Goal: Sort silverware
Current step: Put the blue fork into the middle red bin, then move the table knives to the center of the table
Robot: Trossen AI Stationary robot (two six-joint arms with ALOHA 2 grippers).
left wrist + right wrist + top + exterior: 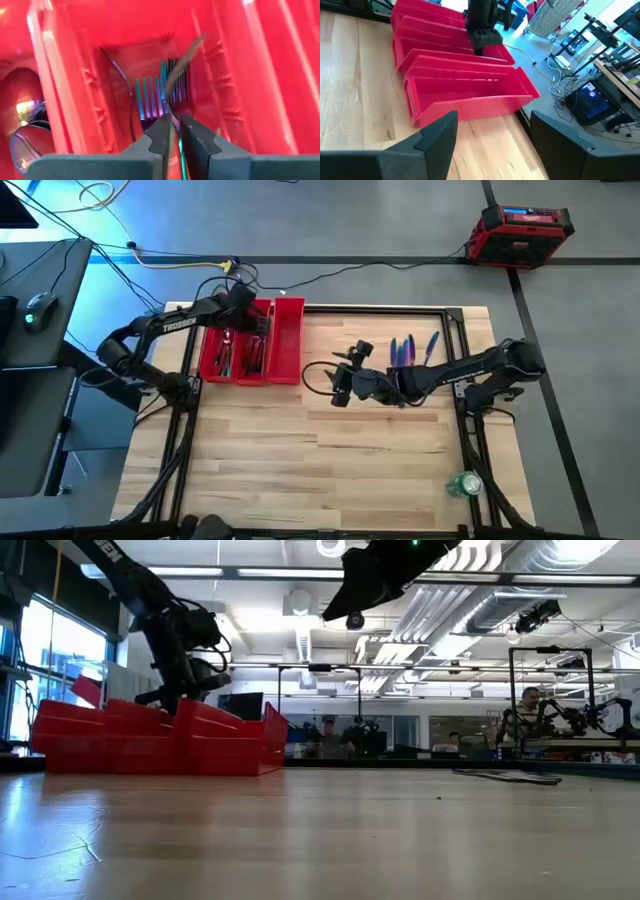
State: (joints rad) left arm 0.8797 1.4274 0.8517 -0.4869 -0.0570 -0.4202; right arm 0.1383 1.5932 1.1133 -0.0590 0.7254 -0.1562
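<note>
Iridescent fork [172, 90] pinched in left gripper [173, 131] — over red tray [235, 75]

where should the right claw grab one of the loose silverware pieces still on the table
Grip a piece of the silverware at mid-handle, coming straight down from above. The pieces lie flat on the table, side by side, so set the open right claw across the slim handle. Which are forks or spoons is too small to tell.

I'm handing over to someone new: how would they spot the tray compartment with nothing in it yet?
Find the red tray at the table's far edge, under the left gripper. It has three compartments side by side. The empty compartment is the one nearest the loose silverware; the other two hold cutlery.
</note>
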